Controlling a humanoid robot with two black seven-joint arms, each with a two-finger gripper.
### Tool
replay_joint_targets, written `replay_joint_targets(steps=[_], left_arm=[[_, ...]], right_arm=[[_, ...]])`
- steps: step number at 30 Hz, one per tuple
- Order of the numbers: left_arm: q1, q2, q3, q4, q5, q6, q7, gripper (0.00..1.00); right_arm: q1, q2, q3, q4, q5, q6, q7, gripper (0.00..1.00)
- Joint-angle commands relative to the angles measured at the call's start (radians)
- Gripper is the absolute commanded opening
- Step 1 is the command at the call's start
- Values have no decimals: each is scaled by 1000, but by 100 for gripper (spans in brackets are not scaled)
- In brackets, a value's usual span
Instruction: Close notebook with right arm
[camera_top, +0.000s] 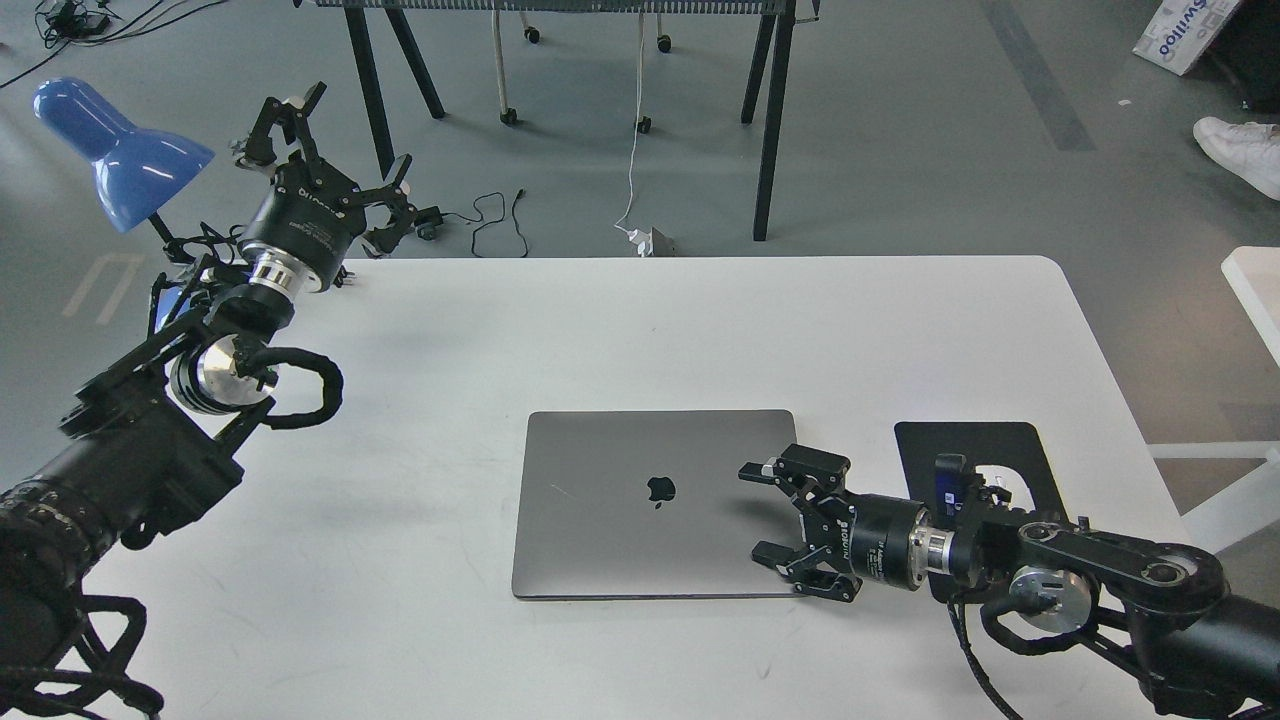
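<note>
The notebook is a space-grey laptop lying on the white table, lid down flat with the black apple logo facing up. My right gripper is open and empty, its fingers resting on or just over the lid's right edge; the right arm with its small blue part comes in from the lower right. My left gripper is open and empty, raised above the table's far left corner, well away from the notebook.
A black mouse pad lies to the right of the notebook, partly under my right arm. A blue desk lamp stands at the far left. Black table legs and cables are on the floor beyond the far edge.
</note>
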Motion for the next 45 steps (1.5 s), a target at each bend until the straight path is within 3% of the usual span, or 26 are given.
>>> replay_joint_targets(steps=[1, 6, 12, 18, 24, 32, 45], left_arm=[[0, 0, 0, 0, 0, 0, 0, 100], [0, 0, -2, 0, 0, 0, 0, 100], [0, 0, -2, 0, 0, 0, 0, 100], [0, 0, -2, 0, 0, 0, 0, 100], [0, 0, -2, 0, 0, 0, 0, 100], [0, 0, -3, 0, 0, 0, 0, 100], [0, 0, -6, 0, -2, 0, 0, 100]], right_arm=[[-1, 0, -2, 0, -1, 0, -1, 100], [5, -8, 56, 39, 6, 0, 10, 100], [5, -43, 285, 80, 14, 0, 12, 100], [14, -22, 628, -5, 15, 0, 13, 100], [43, 78, 793, -169, 26, 0, 1, 100], [89, 107, 808, -364, 347, 0, -48, 100], [131, 138, 859, -448, 365, 0, -40, 100]])
